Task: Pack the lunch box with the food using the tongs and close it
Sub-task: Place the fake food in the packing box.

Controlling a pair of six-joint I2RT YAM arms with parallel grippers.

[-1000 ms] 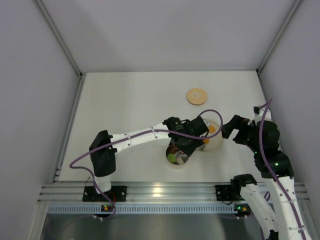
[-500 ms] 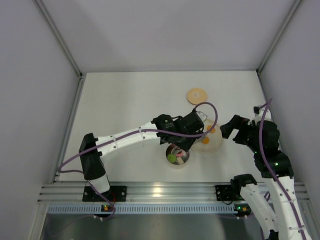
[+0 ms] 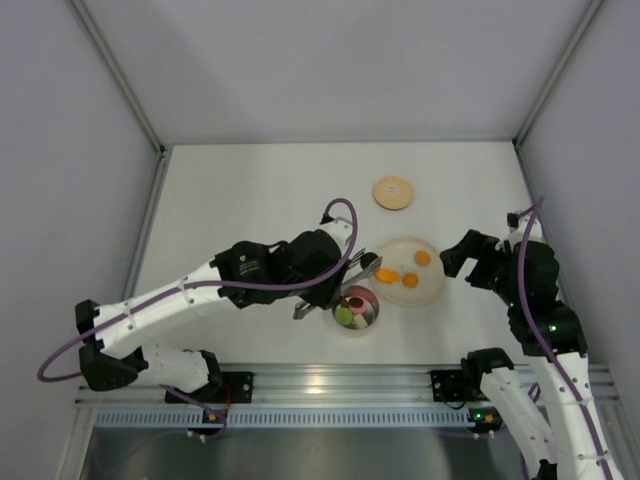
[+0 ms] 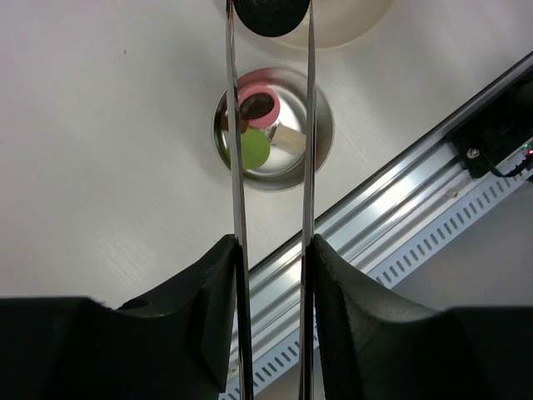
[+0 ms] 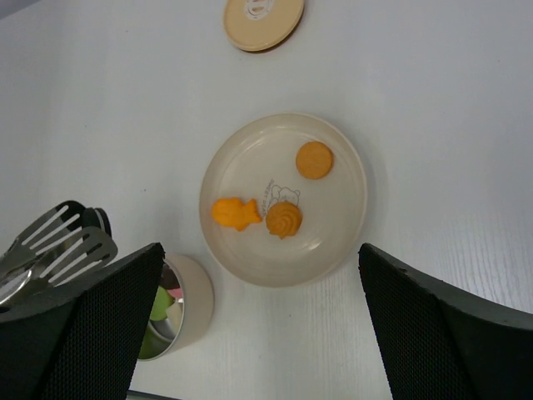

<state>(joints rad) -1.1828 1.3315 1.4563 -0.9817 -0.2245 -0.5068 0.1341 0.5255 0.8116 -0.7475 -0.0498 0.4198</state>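
1. Along the near edge of the desk point(image 3: 250, 200): ribbed aluminium rail point(image 3: 330, 382).
2. Just behind the rail, about mid-width: lunch box point(image 3: 355, 308), round, shiny steel, uncovered. Inside: green piece point(image 4: 254, 150), pink ring point(image 4: 258, 98) with a brown centre, pale block point(image 4: 287, 137).
3. Over the lunch box: left gripper point(image 4: 271, 243), nearly closed, black fingers squeezing the two thin flat metal arms of the tongs point(image 5: 83, 248). Between the slotted tips: round black piece point(image 4: 271, 12), pinched and clear of the desk.
4. Just beside the lunch box, farther and to the right: plate point(image 5: 250, 150), smooth, cream, round. On it: three orange pieces point(image 5: 315, 160), namely a flat disc, a fish shape and a swirl.
5. At the plate's right rim: right gripper point(image 5: 260, 250), jaws spread wide, nothing held.
6. Toward the far edge: lid point(image 3: 393, 192), flat tan wooden disc, well apart from the lunch box.
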